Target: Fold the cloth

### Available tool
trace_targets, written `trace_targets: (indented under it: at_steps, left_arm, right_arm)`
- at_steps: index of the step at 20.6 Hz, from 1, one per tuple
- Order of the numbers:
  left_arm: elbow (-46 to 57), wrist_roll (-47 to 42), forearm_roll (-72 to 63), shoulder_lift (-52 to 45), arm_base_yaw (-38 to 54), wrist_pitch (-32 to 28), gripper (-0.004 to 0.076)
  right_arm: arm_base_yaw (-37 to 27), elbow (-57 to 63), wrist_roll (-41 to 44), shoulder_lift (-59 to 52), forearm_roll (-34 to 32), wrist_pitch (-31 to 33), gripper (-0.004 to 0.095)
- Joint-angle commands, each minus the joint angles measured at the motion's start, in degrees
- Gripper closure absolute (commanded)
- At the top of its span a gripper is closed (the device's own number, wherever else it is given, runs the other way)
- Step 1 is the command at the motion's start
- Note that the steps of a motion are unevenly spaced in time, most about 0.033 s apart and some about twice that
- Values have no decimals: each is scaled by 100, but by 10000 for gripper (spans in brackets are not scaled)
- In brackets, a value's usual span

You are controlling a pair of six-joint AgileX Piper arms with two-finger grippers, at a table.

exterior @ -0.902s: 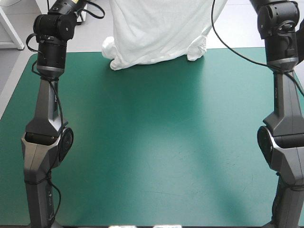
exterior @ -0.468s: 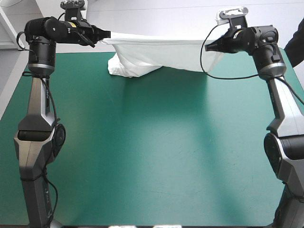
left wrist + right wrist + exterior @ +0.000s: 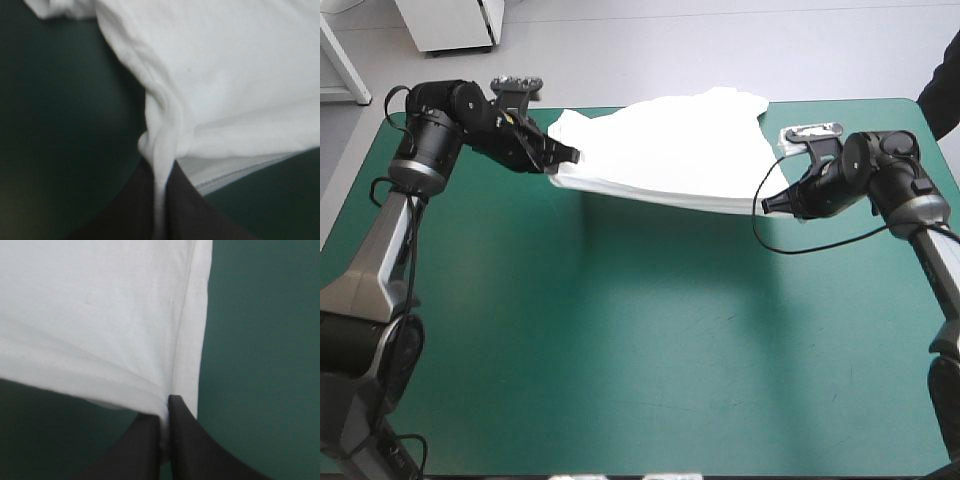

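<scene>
Two pinches, I tell my spotter, starting from the high view: the left gripper (image 3: 565, 158) has one end of the T-shirt (image 3: 670, 140) and the right gripper (image 3: 772, 203) has the other. The near edge hangs between them in a shallow sag over the far half of the table (image 3: 620, 350). The rest of the cloth stretches fairly smooth toward the far edge.

"So you're spreading it flat. What's your plan?"

"Draw both wrists toward the near side at one pace and one height, I'd say, so the cloth drags out smooth behind the held edge. If one hand leads, the sheet will skew."

"Check the left wrist view first."

"Its black fingers are all but closed, with a thick roll of white pinched between them. It's a bunched grip (more of a rope than a sheet). I think I see a second layer just under it, a hem line showing over the teal-green cover. I'd pull gently there, because a roll can slide out under load."

"And the right wrist view?"

"Cleaner. The fingers meet on the shirt's edge, close beside a straight seam, and the cloth runs away from them flat with only a faint fold. That side can take the tension."

"So let the right hand set the pace?"

"Yes. Add enough stretch to lift the sag, then lower both ends together before letting go. Releasing high would let the edge curl back on itself."
</scene>
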Motion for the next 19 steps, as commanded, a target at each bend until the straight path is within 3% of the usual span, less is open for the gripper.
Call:
trace_targets:
  at_steps: [1, 4, 9, 14, 19]
  left_arm:
    - [1203, -148, 302, -1099, -183, 152, 734]
    - [3076, -348, 664, -2115, -318, -187, 734]
    - [5027, -559, 620, -3379, -318, -644, 734]
    - [6297, -636, 81, -4121, -318, -645, 734]
    - [6834, -636, -202, -4590, -318, -634, 734]
  right_arm:
    - [188, 502, -19, -730, 76, -16, 924]
    - [578, 1280, -19, -1228, 23, 289, 924]
    - [1193, 2449, 233, -1550, 23, 672, 921]
    - [1654, 3401, 341, -1852, 62, 615, 921]
    - [1781, 3952, 477, -2243, 150, 582, 921]
